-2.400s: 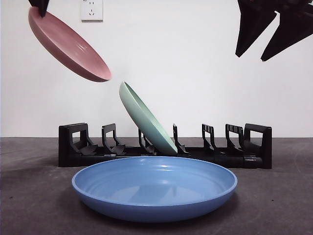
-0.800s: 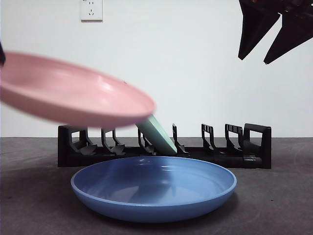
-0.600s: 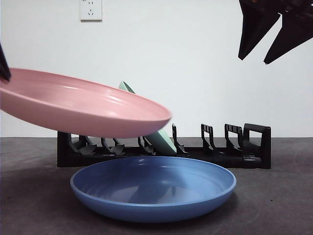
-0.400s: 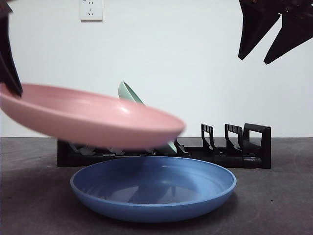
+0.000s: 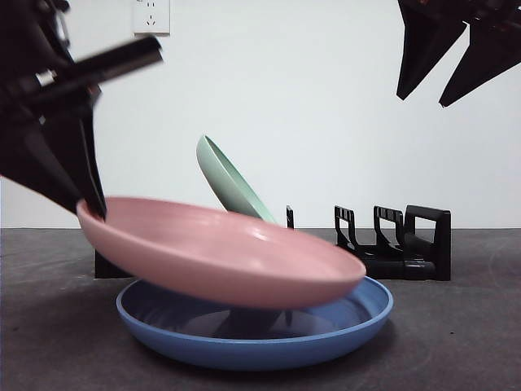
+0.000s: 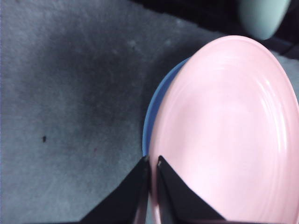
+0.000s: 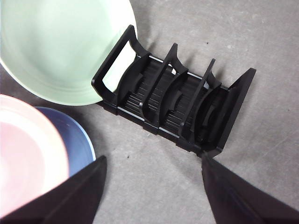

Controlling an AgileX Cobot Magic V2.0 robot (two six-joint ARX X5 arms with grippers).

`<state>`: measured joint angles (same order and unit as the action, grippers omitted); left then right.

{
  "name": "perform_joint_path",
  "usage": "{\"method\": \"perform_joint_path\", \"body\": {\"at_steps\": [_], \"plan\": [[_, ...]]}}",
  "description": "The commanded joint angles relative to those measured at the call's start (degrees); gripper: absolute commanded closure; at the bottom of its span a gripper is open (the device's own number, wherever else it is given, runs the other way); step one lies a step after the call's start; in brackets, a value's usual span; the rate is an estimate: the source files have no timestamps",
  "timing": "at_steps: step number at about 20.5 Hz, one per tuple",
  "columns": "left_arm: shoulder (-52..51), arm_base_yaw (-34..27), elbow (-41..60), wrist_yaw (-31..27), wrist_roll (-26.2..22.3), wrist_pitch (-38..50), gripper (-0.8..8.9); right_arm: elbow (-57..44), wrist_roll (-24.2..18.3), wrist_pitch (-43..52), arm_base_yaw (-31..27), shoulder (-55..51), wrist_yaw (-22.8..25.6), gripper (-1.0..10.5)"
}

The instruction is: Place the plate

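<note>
even bright light, motion-blurred arm, soft shadows

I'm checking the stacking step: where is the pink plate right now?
In the front view the pink plate hangs tilted just above the blue plate, in front of the black rack, its rim pinched by the left gripper.

1. Behind my bench stands a plain white wall (image 5: 309, 98), matte and evenly lit, with no marks that I can see.
2. A white plastic wall socket (image 5: 152, 16) sits high on that wall, its top cut off by the frame edge.
3. My work surface is a dark grey, slightly speckled tabletop (image 5: 456, 342); it meets the wall in a straight level line.
4. Wrist views show the same grey surface (image 6: 70, 93) with a few small dark specks; soft shadows lie on it.
</note>
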<state>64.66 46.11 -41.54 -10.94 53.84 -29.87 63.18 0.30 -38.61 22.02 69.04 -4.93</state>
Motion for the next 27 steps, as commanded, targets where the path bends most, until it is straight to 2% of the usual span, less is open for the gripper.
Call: {"method": "perform_joint_path", "body": {"at_steps": [1, 13, 14, 17, 20, 23, 27], "plan": [[2.8, 0.6, -0.3, 0.1, 1.0, 2.3, 7.99, 1.3, 0.5, 0.2, 0.3, 0.2, 0.0, 6.3], [12.3, 0.6, -0.3, 1.8, 0.8, 8.0, 7.97, 1.3, 0.6, 0.0, 0.3, 0.2, 0.0, 6.3], [12.6, 0.6, -0.3, 1.8, 0.9, 8.0, 7.73, 1.3, 0.6, 0.0, 0.3, 0.2, 0.0, 6.3], [12.9, 0.6, -0.3, 1.8, 0.9, 8.1, 6.19, 1.3, 0.6, -0.1, 0.3, 0.2, 0.0, 6.3], [11.8, 0.6, -0.4, 1.8, 0.1, 8.2, 6.16, 1.3, 0.6, -0.1, 0.3, 0.2, 0.0, 6.3], [6.8, 0.6, -0.8, 1.8, -4.9, 8.2, 6.16, 1.3, 0.6, -0.1, 0.3, 0.2, 0.0, 6.3], [-3.8, -1.7, -0.9, 1.3, -18.9, 6.1, 6.17, 1.3, 0.6, 0.0, 0.3, 0.2, 0.0, 6.3]]}}
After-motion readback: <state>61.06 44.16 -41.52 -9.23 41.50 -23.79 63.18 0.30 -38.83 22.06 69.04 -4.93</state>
